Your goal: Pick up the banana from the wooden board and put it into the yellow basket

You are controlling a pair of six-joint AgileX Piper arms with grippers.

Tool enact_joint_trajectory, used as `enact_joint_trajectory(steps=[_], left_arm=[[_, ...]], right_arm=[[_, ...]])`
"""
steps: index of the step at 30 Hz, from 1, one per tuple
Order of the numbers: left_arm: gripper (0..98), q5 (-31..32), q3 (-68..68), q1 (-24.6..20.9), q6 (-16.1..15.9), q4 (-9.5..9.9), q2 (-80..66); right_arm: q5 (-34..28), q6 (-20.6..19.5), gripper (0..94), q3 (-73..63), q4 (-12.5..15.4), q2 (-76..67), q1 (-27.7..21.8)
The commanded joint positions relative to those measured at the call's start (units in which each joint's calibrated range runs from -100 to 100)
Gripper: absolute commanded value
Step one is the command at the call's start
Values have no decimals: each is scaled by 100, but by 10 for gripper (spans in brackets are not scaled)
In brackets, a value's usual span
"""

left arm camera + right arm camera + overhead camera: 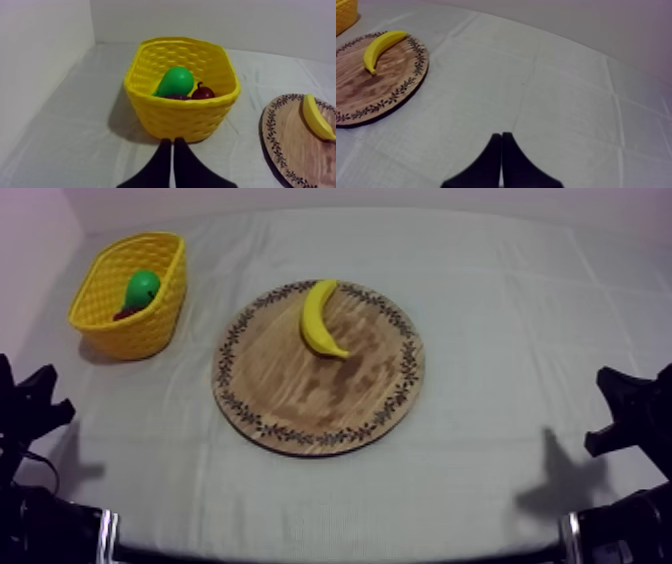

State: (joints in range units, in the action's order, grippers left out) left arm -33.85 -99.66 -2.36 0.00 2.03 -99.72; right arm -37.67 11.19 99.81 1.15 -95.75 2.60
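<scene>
A yellow banana [320, 320] lies on the far part of the round wooden board [300, 403] in the middle of the table. The yellow basket [110, 313] stands at the far left and holds a green pear [142, 288] and a small red fruit [203, 92]. My left gripper [40, 403] rests low at the left edge, shut on nothing; its fingers [172, 150] lie together just before the basket [182, 117]. My right gripper [625, 413] rests low at the right edge, also shut, its fingers [501, 145] over bare cloth to the right of the board [366, 95] and banana [381, 45].
A dark fruit [176, 97] lies beside the pear [175, 81] in the basket. White walls close off the far and left sides of the table. Bare cloth lies between the board and both grippers.
</scene>
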Motion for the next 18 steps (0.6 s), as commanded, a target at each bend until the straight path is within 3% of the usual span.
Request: enact_joint_trajectory(steps=[1, 18], left_arm=[[0, -2, -1, 1, 7, 0, -2], [0, -349, 97, 1, 54, -5, -2]], right_arm=[[1, 2, 3, -3, 0, 0, 0], [1, 2, 3, -3, 0, 0, 0]])
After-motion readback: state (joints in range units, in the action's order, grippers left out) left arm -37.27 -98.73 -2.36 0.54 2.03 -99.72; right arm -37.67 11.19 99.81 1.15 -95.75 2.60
